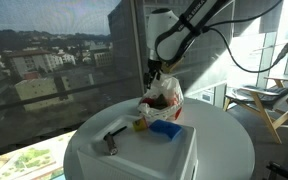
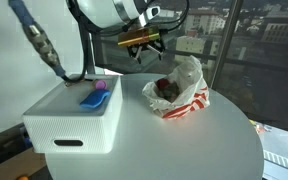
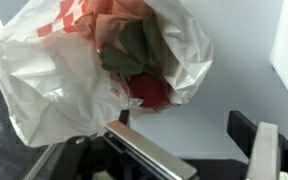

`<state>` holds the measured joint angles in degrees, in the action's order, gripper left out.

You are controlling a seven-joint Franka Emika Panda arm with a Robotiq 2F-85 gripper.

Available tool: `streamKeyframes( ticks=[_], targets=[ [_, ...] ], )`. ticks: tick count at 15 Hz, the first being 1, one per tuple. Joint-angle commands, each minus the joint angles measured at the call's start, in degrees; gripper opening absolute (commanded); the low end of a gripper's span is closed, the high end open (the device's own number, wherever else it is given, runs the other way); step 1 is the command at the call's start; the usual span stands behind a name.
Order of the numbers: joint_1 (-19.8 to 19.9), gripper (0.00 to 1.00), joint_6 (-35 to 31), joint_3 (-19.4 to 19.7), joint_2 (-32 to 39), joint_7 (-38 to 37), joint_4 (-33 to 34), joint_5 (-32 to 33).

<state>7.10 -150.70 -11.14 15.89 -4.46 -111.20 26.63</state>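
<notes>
Gripper [image 3: 199,150] is spread wide, both fingers well apart with nothing between them, and it isn't touching anything. It hangs just above the plastic bag [image 3: 74,70]. The bag is white with red print that's too blurry to read. It sits on the round white table [image 2: 199,145] with its mouth gaping up toward the wrist view, and a red item [image 3: 149,92] and something green [image 3: 134,45] show inside. Beside the bag stands a white box [image 2: 69,120] with a blue thing [image 2: 92,98] on top, and in an exterior view there's also a yellow bit [image 1: 140,125] and a dark tool [image 1: 112,140] up there.
</notes>
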Motion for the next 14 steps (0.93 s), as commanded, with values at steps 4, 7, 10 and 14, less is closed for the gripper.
streamKeyframes(
  ticks=[4,7,10,14],
  targets=[
    [-4.3,1.00,-0.6,4.9,-0.1,2.7,-0.1,-2.8],
    [-5.7,1.00,-0.7,5.9,5.5,6.8,3.9,-7.4],
    [-7.1,1.00,-1.1,6.8,11.9,8.0,9.1,-10.1],
    [-8.5,1.00,1.7,8.2,21.5,9.3,19.4,-12.0]
  ],
)
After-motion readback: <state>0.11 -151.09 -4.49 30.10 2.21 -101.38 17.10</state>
